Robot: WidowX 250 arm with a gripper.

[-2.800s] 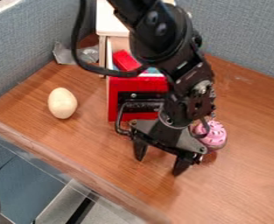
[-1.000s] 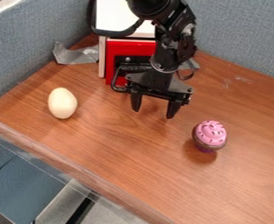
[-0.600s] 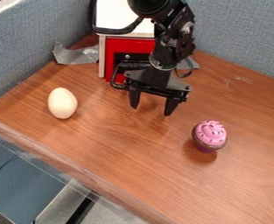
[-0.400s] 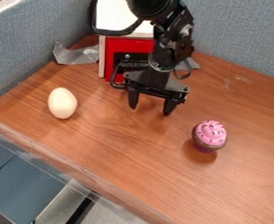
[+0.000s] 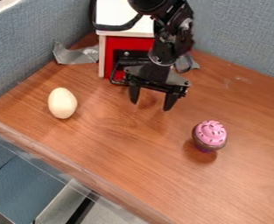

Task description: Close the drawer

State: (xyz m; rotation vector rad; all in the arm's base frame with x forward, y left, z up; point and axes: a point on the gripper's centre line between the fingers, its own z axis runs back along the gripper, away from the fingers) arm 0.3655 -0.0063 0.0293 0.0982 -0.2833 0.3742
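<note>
A brown wood-grain tabletop (image 5: 103,144) meets blue-grey fabric partitions (image 5: 238,35) behind and beside the boxy, white-topped cabinet (image 5: 115,11). The flat-fronted red drawer (image 5: 136,42) sits in the cabinet, facing the camera, its long axis unclear; before the cabinet hangs the black two-fingered hand (image 5: 150,105), spread and empty.

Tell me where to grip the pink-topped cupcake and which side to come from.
I'd grip the cupcake around its dark cup, just below the pink frosting. Come down from above with the open pincer, one finger on each side. The cupcake is round and stands frosting up, with nothing crowding it, so any two opposite sides should do.
</note>
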